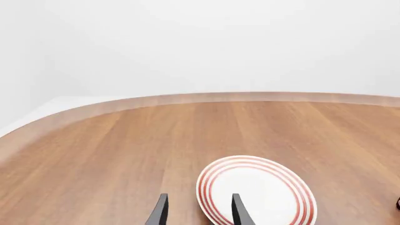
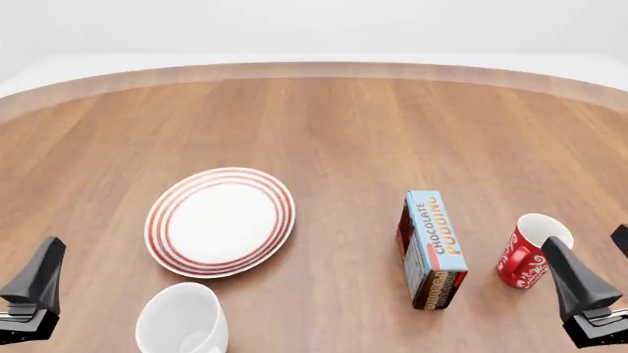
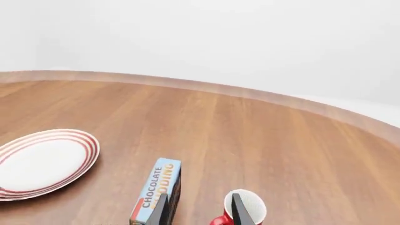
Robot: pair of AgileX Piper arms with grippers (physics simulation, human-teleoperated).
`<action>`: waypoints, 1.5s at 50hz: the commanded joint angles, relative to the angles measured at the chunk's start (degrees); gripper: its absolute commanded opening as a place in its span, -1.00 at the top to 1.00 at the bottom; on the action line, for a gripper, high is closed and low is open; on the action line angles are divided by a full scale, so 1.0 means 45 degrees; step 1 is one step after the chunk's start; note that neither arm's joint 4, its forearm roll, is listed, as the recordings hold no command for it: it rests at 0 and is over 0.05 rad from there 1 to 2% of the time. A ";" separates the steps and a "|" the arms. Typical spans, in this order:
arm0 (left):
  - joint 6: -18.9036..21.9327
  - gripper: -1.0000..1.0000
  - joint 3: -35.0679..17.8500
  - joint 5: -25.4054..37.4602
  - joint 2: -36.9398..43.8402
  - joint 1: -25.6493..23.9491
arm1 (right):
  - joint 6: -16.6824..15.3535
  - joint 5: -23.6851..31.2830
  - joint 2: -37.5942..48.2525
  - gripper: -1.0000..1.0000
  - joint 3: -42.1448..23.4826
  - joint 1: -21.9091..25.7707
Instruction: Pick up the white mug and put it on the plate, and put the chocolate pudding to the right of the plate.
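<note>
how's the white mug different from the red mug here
The white mug is plain white with no pattern; the red mug is red outside with white swirls. The white mug looks larger. The white mug stands just near of the plate at front left; the red mug stands right of the chocolate pudding. Both are upright, open end up, untouched by either gripper.

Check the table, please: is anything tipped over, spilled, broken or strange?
Nothing stands out. The white mug, the red mug and the chocolate pudding look intact, the plate lies flat, and nothing is spilled.
</note>
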 commanded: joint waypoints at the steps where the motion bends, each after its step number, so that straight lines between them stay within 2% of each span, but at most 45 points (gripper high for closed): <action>1: 0.0000 -1.00 0.0000 0.0000 0.0000 0.0000 | -0.0222 0.0231 0.0673 -1.00 -0.0654 0.0655; 15: 0.0000 -1.00 0.0000 0.0000 0.0000 0.0000 | -0.0094 -0.0125 0.2110 -1.00 -0.1418 0.1340; 29: 0.0000 -1.00 0.0000 0.0000 0.0000 0.0000 | -0.0267 0.0299 0.2927 -1.00 -0.2344 0.1959; 34: 0.0000 -1.00 0.0000 0.0000 0.0000 0.0000 | 0.0120 0.0409 0.3213 -1.00 -0.2617 0.2257; 53: 0.0000 -1.00 0.0000 0.0000 0.0000 0.0000 | -0.0468 0.0316 0.5527 -1.00 -0.3621 0.3179; 59: 0.0000 -1.00 0.0000 0.0000 0.0000 0.0000 | -0.0358 0.0667 0.6188 -1.00 -0.4057 0.3374; 61: 0.0000 -1.00 0.0000 0.0000 0.0000 0.0000 | -0.0089 0.1059 0.6337 -1.00 -0.4377 0.3445; 69: 0.0000 -1.00 0.0000 0.0000 0.0000 0.0000 | -0.0138 0.1926 0.6717 -1.00 -0.4959 0.3402; 75: 0.0000 -1.00 0.0000 0.0000 0.0000 0.0000 | 0.0118 0.2718 0.7005 -1.00 -0.5481 0.3540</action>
